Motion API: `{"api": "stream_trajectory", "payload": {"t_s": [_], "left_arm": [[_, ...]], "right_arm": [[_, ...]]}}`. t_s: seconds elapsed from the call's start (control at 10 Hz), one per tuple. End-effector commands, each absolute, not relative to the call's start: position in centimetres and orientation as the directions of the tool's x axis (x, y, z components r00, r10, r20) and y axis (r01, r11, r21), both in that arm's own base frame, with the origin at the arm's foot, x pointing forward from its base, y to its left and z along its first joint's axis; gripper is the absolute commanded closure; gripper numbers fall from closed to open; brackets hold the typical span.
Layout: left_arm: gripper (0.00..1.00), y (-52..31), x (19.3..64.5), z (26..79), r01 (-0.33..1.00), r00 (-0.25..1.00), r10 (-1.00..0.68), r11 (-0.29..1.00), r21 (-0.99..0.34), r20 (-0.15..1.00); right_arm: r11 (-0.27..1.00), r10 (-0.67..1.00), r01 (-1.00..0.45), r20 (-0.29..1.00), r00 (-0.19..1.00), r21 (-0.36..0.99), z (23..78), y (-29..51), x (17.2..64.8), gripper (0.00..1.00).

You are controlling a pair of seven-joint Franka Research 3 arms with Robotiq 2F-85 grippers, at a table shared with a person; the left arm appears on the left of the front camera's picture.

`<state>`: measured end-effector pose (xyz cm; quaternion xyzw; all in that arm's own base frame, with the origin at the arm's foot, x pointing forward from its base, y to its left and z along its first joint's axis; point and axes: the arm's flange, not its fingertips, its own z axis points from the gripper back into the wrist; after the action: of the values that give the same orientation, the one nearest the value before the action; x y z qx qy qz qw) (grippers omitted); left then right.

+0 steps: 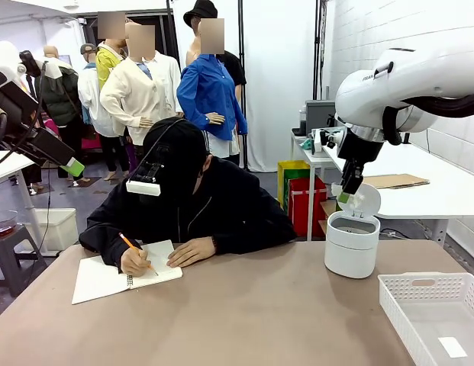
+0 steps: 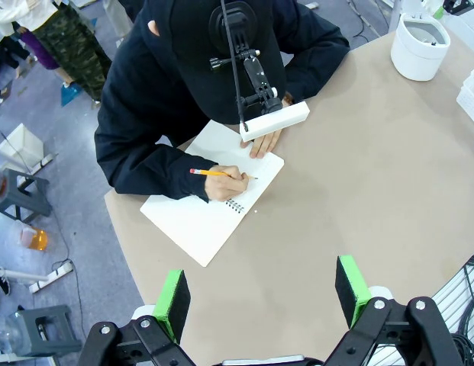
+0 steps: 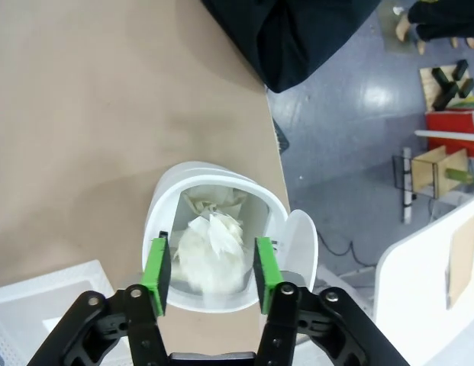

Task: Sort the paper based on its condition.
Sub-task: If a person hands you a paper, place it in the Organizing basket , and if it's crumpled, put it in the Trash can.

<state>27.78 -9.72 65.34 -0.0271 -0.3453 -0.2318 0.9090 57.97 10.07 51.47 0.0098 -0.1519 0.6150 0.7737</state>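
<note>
While hanging above the white bin (image 3: 214,229) with pads parted, right gripper (image 3: 210,263) releasing the paper (image 3: 212,248) — seen loose between the pads, over the bin's mouth — left gripper (image 2: 263,293) wide open, empty.

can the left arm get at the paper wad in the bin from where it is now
Probably not easily: the left gripper hangs open at the table's far-left end, while the paper wad sits in the white bin under the right gripper.
</note>
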Motion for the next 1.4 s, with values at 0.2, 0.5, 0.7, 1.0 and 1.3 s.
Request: {"api": "stream_trajectory", "payload": {"t_s": [0.2,0.5,0.7,1.0,1.3], "left_arm": [[0.0,-9.8,27.7,65.4,0.439,0.654,-0.403,0.891,0.112,0.641],[0.0,-9.8,27.7,65.4,0.439,0.654,-0.403,0.891,0.112,0.641],[0.0,-9.8,27.7,65.4,0.439,0.654,-0.403,0.891,0.112,0.641],[0.0,-9.8,27.7,65.4,0.439,0.654,-0.403,0.891,0.112,0.641],[0.0,-9.8,27.7,65.4,0.439,0.654,-0.403,0.891,0.112,0.641]], "right_arm": [[0.256,0.951,-0.952,0.222,0.216,-0.166,51.1,10.1,57.6,0.0],[0.242,0.953,-0.959,0.221,0.206,-0.15,51.3,11.2,56.6,0.0],[0.223,0.951,-0.969,0.242,0.192,-0.109,51.4,12.3,55.4,0.0],[0.217,0.955,-0.967,0.236,0.181,-0.134,51.5,12.0,56.6,0.0],[0.217,0.955,-0.967,0.236,0.181,-0.134,51.5,12.0,56.6,0.0]]}}
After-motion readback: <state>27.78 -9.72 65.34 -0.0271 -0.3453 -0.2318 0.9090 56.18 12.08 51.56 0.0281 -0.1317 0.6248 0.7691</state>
